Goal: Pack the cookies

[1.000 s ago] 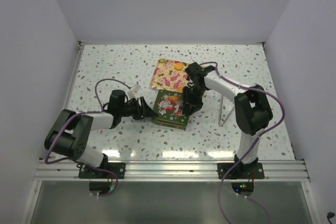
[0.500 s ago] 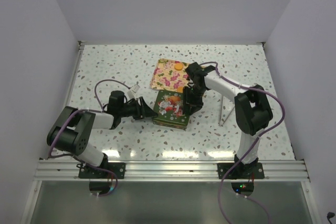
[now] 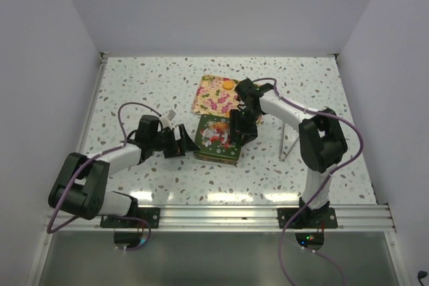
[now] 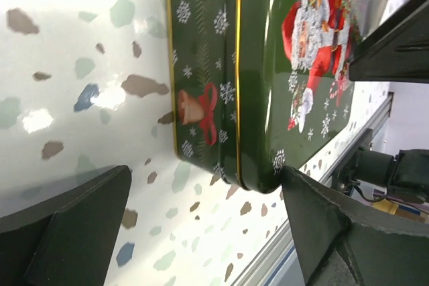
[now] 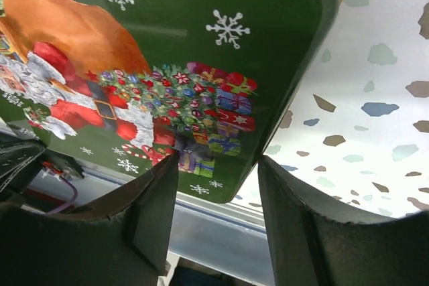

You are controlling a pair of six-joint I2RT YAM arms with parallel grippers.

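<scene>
Cookies (image 3: 228,85): you can see two, orange, on the floral sheet (image 3: 212,100) behind the single green tin (image 3: 216,142), printed with Santa, snowflakes and bells. Your left gripper (image 3: 183,141) gapes empty beside it. Your right gripper (image 3: 239,129) is spread over its right edge, clasping nothing.

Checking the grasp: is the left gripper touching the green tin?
Cannot tell. Left wrist view: one left gripper finger overlaps a corner of the green tin, hiding any gap.
</scene>
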